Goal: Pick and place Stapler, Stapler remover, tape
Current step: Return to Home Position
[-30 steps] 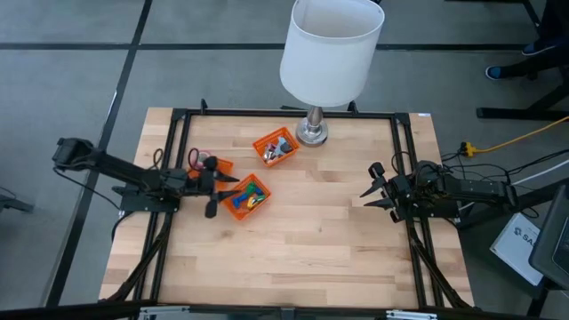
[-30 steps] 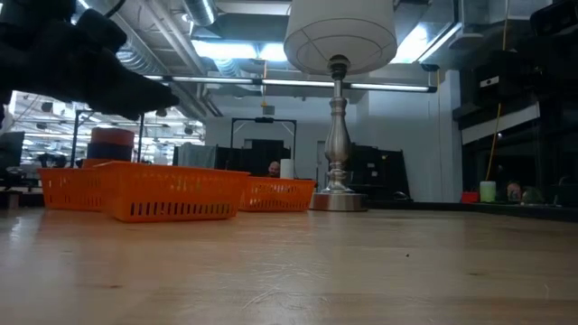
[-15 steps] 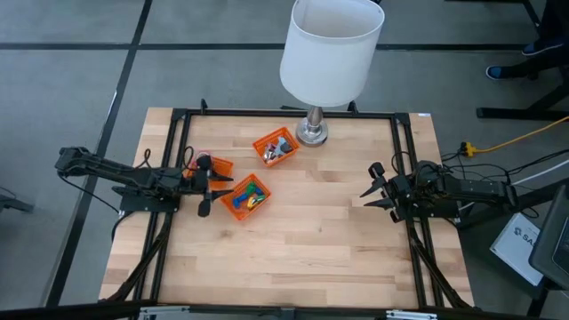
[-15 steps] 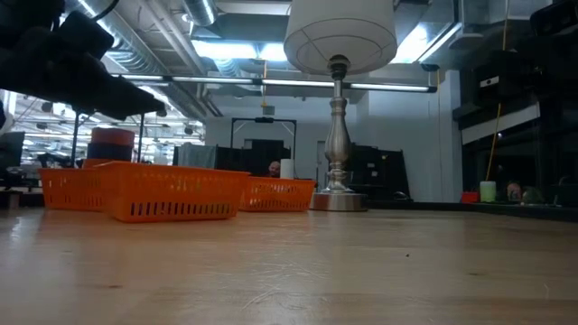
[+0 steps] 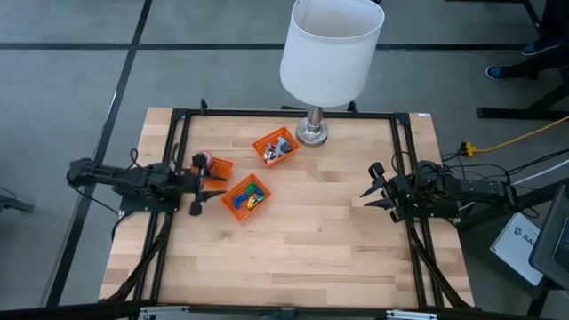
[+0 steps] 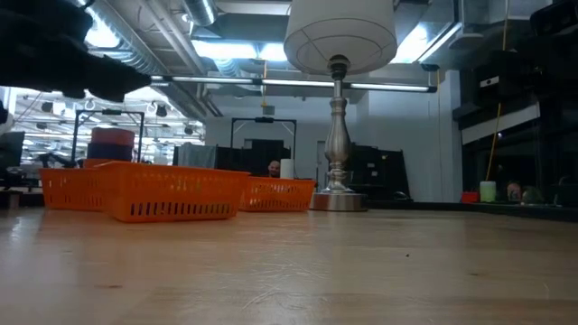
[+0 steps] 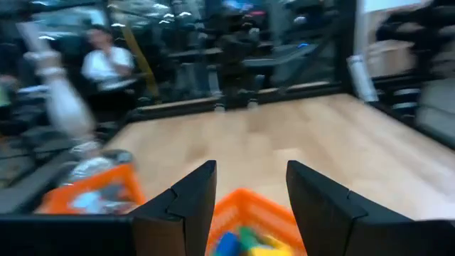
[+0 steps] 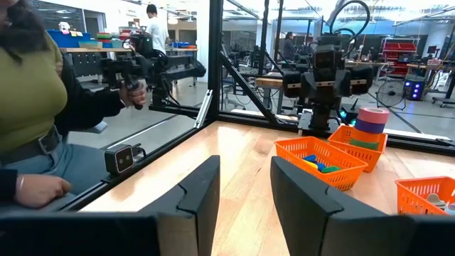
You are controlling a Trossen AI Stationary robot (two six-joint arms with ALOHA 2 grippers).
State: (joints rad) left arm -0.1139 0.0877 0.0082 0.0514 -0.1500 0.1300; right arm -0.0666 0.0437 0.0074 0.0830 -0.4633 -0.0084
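Within the leftmost orange bin (image 8: 355, 136), the tape rolls (image 8: 371, 119) are stacked, close beside the left pincer (image 7: 250, 172). Each roll is judged light, rigid and smooth-sided. It is best gripped across its outer rim, or with one finger placed through the hollow centre. Blue, green and yellow staplers (image 5: 250, 196) are held in the middle bin (image 5: 229, 204). Both pincers are seen spread apart and empty. The right pincer (image 8: 245, 165) is positioned over the right side of the tabletop (image 5: 311, 249).
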